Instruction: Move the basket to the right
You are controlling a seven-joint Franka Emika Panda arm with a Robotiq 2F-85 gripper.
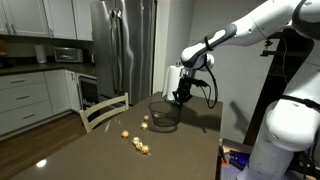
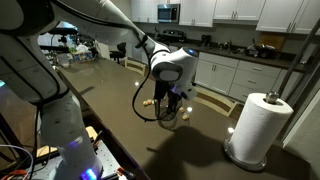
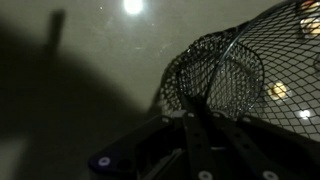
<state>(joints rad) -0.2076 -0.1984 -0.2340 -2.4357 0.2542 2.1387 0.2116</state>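
The basket (image 1: 163,114) is a round bowl of dark wire mesh on the brown table (image 1: 90,155), beside the chair back. In both exterior views my gripper (image 1: 181,97) comes down on the basket's rim from above. The basket also shows under the gripper (image 2: 168,100) as thin dark mesh (image 2: 157,110). In the wrist view the mesh (image 3: 255,60) fills the upper right, and my two fingers (image 3: 196,98) are closed together on its rim. Whether the basket rests on the table or is lifted I cannot tell.
Several small yellowish lumps (image 1: 140,146) lie on the table in front of the basket; some show beside it (image 2: 185,112). A white chair back (image 1: 103,108) stands at the table edge. A white paper-towel roll (image 2: 258,125) stands nearby. A steel fridge (image 1: 120,45) is behind.
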